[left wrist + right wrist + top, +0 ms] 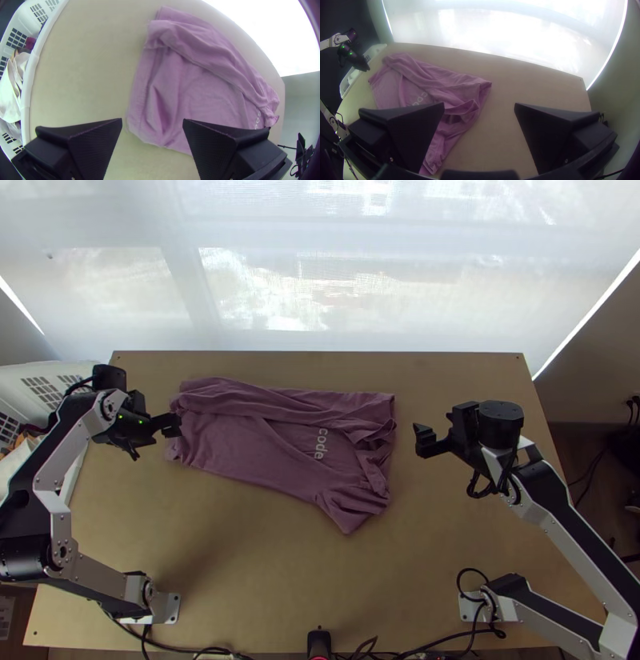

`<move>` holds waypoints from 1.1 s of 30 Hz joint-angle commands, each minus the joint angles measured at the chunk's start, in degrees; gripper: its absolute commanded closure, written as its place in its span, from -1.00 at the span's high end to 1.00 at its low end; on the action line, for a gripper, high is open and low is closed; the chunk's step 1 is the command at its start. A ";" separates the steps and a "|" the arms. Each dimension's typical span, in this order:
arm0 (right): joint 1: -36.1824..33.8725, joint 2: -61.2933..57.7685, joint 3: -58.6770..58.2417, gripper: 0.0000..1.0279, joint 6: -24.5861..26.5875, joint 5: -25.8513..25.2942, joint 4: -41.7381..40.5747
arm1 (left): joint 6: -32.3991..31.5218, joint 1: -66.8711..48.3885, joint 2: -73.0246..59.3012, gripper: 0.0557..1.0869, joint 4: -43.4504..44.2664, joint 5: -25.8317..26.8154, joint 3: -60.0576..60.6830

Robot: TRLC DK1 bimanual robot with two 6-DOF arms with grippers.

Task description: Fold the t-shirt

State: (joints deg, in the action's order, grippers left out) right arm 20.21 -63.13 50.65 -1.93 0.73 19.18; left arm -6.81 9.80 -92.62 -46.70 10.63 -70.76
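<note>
Two pairs of spread jaws — left gripper, right gripper — flank the mauve t-shirt, loosely folded on the wooden table; best pinch its near corners shallowly, then lift evenly.

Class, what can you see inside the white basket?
White cloth and something dark red lie in the basket; whatever is beneath them is covered and cannot be seen.

The mauve t-shirt, with pale lettering, lay flat but wrinkled, nearer the desk's far edge and far left corner; its far side was gathered lengthwise, its right end rumpled.
</note>
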 commanded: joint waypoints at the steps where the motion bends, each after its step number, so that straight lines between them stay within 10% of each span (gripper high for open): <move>1: 0.01 0.20 -0.03 0.90 -0.09 0.23 0.07 | 0.48 3.56 -1.95 0.73 0.47 -1.76 2.91; 20: -0.08 0.29 0.15 0.90 -0.09 0.50 0.24 | -0.05 1.01 -3.97 0.60 3.54 -1.67 4.14; 33: -0.34 0.47 0.32 0.90 -0.09 0.59 0.42 | -0.49 -1.28 -4.24 0.11 4.86 -1.58 5.20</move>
State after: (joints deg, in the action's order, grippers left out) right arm 19.97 -62.76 50.94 -1.91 1.37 19.49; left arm -6.90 9.45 -96.53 -42.04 8.97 -65.91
